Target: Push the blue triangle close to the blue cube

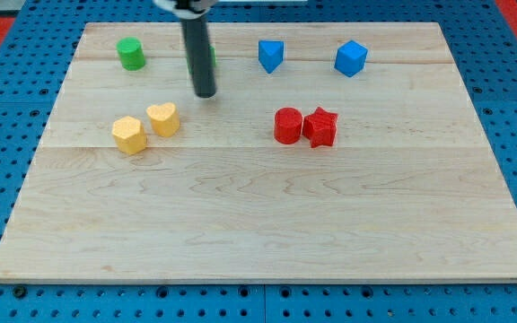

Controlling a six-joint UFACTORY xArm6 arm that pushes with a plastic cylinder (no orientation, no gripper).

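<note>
The blue triangle sits near the view's top, right of centre. The blue cube lies to its right, about one and a half block widths away. My tip rests on the board to the left of and slightly below the blue triangle, with a clear gap between them. The rod rises from it towards the view's top edge.
A green cylinder is at the top left. A second green block is mostly hidden behind the rod. A yellow heart and a yellow hexagon lie at the left. A red cylinder and a red star touch at centre right.
</note>
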